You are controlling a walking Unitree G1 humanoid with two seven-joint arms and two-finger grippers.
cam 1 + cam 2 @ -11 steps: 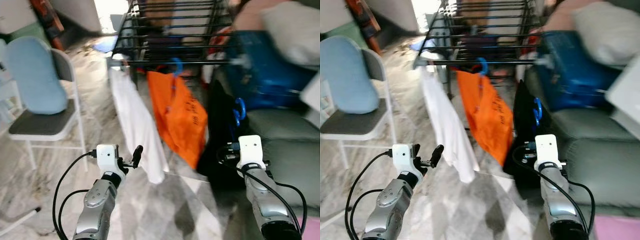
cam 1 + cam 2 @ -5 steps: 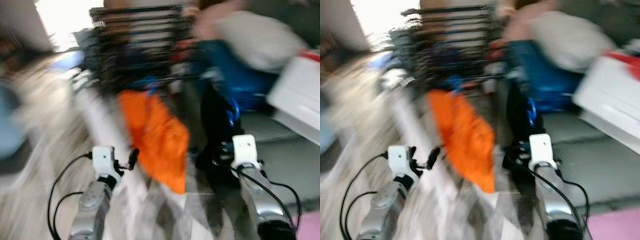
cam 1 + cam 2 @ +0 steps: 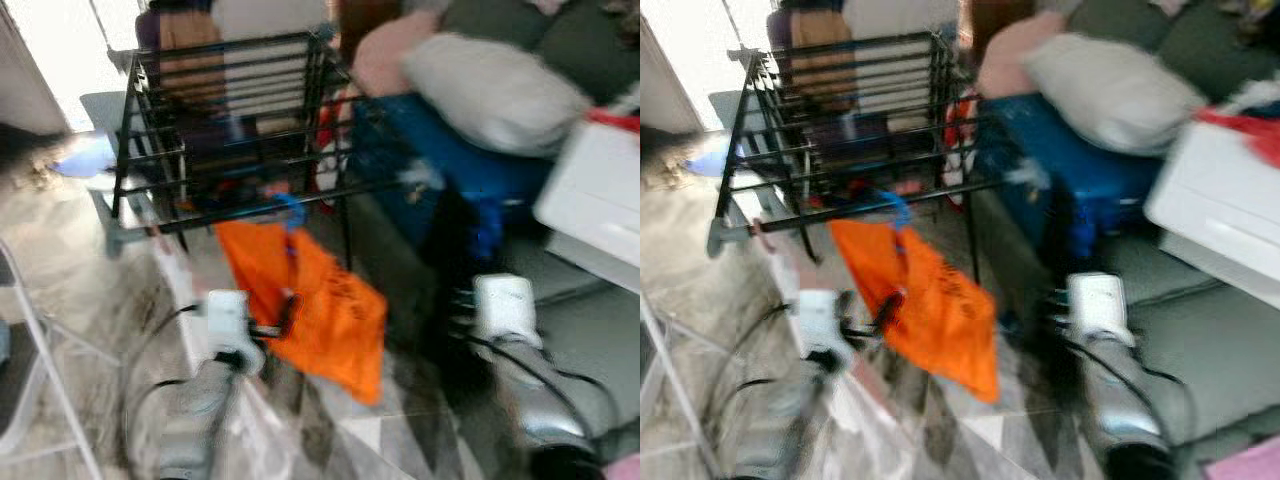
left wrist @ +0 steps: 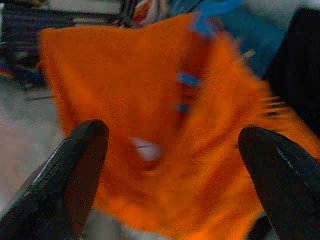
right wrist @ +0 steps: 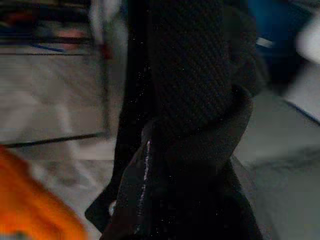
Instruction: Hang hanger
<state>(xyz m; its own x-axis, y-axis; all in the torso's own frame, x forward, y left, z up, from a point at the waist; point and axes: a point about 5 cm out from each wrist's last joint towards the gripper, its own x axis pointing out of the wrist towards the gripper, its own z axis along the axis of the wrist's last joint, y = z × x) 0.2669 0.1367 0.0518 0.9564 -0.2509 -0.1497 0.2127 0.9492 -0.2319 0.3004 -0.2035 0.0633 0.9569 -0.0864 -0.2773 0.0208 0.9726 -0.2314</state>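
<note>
Blue plastic hanger sits hooked on the front rail of your black metal drying rack, carrying the orange cloth garment, which hangs toward the marble floor. Your left gripper points at that orange fabric, fingers spread wide, nothing between them. Your right gripper is pressed up against a black knit garment; can't tell whether those fingers are clamped or apart. Head views are blurred.
</note>
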